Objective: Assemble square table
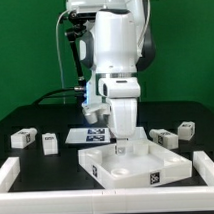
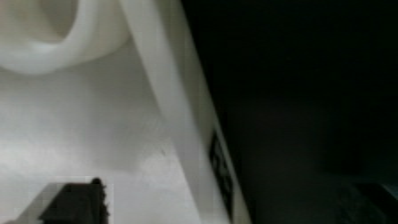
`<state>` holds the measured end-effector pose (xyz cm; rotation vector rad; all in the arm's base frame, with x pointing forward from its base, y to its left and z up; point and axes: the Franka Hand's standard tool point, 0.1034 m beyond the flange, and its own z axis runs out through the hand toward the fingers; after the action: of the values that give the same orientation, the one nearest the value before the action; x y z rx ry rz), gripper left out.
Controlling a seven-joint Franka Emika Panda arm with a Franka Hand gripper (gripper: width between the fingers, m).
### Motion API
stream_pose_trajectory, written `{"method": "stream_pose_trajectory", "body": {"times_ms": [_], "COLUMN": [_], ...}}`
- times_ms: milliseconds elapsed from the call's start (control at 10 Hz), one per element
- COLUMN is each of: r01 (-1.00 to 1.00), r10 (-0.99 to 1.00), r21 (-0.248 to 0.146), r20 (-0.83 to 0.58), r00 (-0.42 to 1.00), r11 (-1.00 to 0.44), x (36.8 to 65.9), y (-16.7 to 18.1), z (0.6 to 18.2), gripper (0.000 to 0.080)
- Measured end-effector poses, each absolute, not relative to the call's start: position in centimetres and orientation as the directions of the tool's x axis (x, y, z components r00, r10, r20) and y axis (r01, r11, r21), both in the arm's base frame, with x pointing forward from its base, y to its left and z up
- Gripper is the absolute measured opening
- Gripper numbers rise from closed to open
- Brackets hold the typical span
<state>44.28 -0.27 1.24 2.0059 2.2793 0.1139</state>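
Note:
The square table's white slab (image 1: 132,164) lies on the black table in front of the arm, with a tag on its front side. My gripper (image 1: 118,145) is low over the slab's far edge. In the wrist view the slab's recessed white surface (image 2: 107,130) fills the left part of the frame, with a round socket (image 2: 45,40) and a raised rim (image 2: 187,120). My gripper (image 2: 222,205) straddles that rim. One dark fingertip (image 2: 71,205) stands over the recess, clear of the rim; the other is lost against the dark table. Four legs lie loose: two (image 1: 23,139) (image 1: 50,144) at the exterior view's left, two (image 1: 164,139) (image 1: 185,128) at its right.
The marker board (image 1: 93,133) lies flat behind the slab, left of the arm. Long white bars (image 1: 9,174) (image 1: 207,167) edge the workspace at both sides and along the front. A green wall stands behind.

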Motion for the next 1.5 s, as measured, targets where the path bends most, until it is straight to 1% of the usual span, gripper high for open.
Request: {"method": "stream_pose_trajectory", "body": {"times_ms": [100, 300, 400, 500, 600, 1300, 1400, 1500], "r01": [0.984, 0.984, 0.984, 0.984, 0.985, 0.987, 0.991, 0.99], "r10": [0.992, 0.992, 0.992, 0.992, 0.993, 0.995, 0.999, 0.999], "r21": [0.124, 0.124, 0.124, 0.124, 0.124, 0.125, 0.128, 0.13], "r20": [-0.028, -0.028, -0.028, -0.028, -0.027, -0.024, -0.014, -0.019], "r00": [-0.125, -0.125, -0.125, -0.125, -0.119, -0.102, -0.045, -0.051], "r11": [0.127, 0.127, 0.127, 0.127, 0.121, 0.104, 0.047, 0.053], "x": [44.3, 44.3, 44.3, 44.3, 44.3, 44.4, 45.1, 46.5], "y": [-0.3, -0.3, -0.3, -0.3, -0.3, -0.1, 1.8, 3.6], "z": [1.2, 1.2, 1.2, 1.2, 1.2, 1.2, 1.3, 1.3], "gripper": [0.065, 0.0389, 0.0389, 0.0183, 0.0065, 0.006, 0.006, 0.006]}}
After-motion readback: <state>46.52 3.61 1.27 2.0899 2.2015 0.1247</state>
